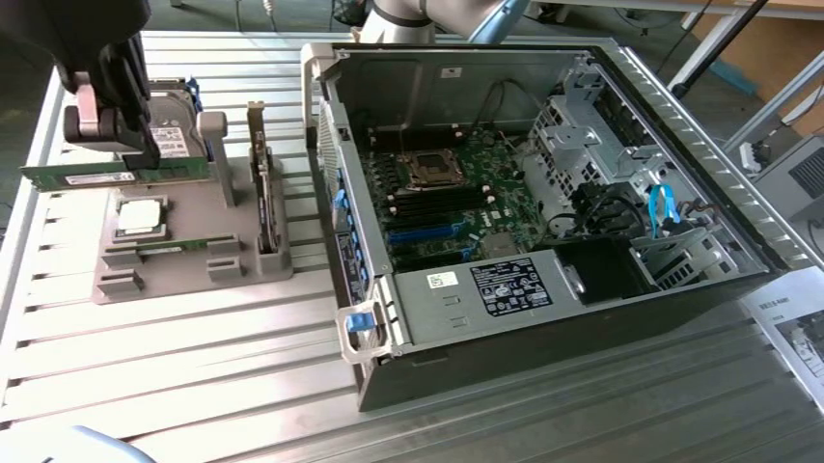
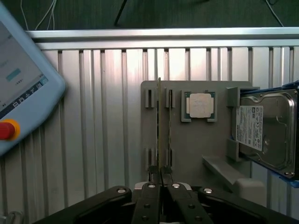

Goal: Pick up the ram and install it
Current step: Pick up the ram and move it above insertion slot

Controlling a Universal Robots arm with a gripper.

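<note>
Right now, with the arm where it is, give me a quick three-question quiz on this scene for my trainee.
1. True or false: the jaws are shut on the ram.
2. What lies flat on the grey fixture beside the hard drive? A) processor chip B) fan C) screwdriver
3. Fill in: the computer case lies with its upper side ____.
Key: 1 true; 2 A; 3 open.

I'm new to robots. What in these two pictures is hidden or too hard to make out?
- The ram: the wrist view sees it edge-on in the tool, so its chips are hidden.
- Hard drive: cut off by the wrist view's edge; partly behind the tool in the exterior view.
- Black label: print too small, exterior view.
</note>
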